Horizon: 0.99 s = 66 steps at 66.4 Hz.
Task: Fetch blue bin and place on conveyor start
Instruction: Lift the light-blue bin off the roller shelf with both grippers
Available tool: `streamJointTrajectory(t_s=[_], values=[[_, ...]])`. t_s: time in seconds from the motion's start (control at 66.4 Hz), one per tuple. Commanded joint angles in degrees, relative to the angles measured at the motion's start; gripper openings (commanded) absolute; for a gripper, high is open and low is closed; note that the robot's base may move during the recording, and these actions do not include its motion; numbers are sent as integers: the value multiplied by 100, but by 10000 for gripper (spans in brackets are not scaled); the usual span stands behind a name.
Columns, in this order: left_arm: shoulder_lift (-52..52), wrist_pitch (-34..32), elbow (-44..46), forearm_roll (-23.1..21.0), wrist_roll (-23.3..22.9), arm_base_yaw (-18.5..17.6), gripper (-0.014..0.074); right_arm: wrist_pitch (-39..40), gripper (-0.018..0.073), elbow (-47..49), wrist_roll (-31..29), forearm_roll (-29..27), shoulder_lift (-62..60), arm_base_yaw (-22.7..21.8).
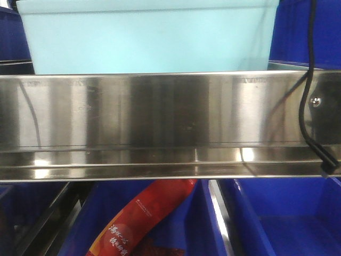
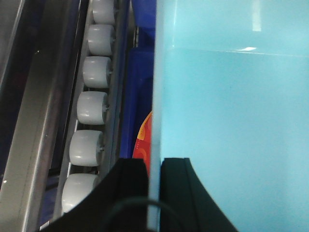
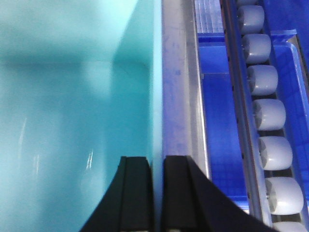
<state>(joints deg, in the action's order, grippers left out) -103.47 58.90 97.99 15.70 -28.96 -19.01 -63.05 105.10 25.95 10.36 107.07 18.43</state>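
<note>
Left tool (image 2: 154, 169) is gripping the left wall of the pale cyan bin (image 2: 231, 121). One black finger (image 2: 131, 193) is sitting outside the wall and the other inside, both closing tight against the thin plastic. Right tool (image 3: 158, 166) is doing the same on the opposite wall, its two fingers pinching the rim between them.

Just beyond the left tool, outside the bin, a strip of grey rollers (image 2: 91, 106) is running away from the camera in a metal channel. A dark blue bin (image 2: 137, 82) is lying between the rollers and the cyan wall, with a red and orange packet (image 2: 145, 137) showing in it. A second roller strip (image 3: 270, 113) is running along the right side, over more dark blue plastic.

In the front view, a polished steel shelf rail (image 1: 160, 117) is crossing the whole frame nearest the camera, and a black cable (image 1: 303, 106) is hanging across its right end. The cyan bin is sitting behind and above this rail, which is hiding its base, so contact with the shelf cannot be confirmed. Dark blue bins are flanking it on both sides.
</note>
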Motion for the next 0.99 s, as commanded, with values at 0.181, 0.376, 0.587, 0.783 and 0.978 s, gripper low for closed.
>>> streamJointTrajectory(t_s=[0.181, 0.376, 0.587, 0.783, 0.978], values=[[131, -65, 2, -47, -14, -1, -111, 47, -162, 0, 53, 141, -120, 46], [600, -109, -9, -97, -127, -58, -111, 178, -162, -15, 158, 188, -462, 249], [1207, -306, -337, 598, -778, -464, -111, 509, -162, -605, 754, 777, -1037, 616], [1808, -437, -828, 1067, -1205, -955, -111, 602, -162, -922, 1019, 1279, -1661, 910], [2242, -377, -873, 1340, -1438, -1273, -111, 504, -162, -1060, 1318, 1777, -2199, 1240]])
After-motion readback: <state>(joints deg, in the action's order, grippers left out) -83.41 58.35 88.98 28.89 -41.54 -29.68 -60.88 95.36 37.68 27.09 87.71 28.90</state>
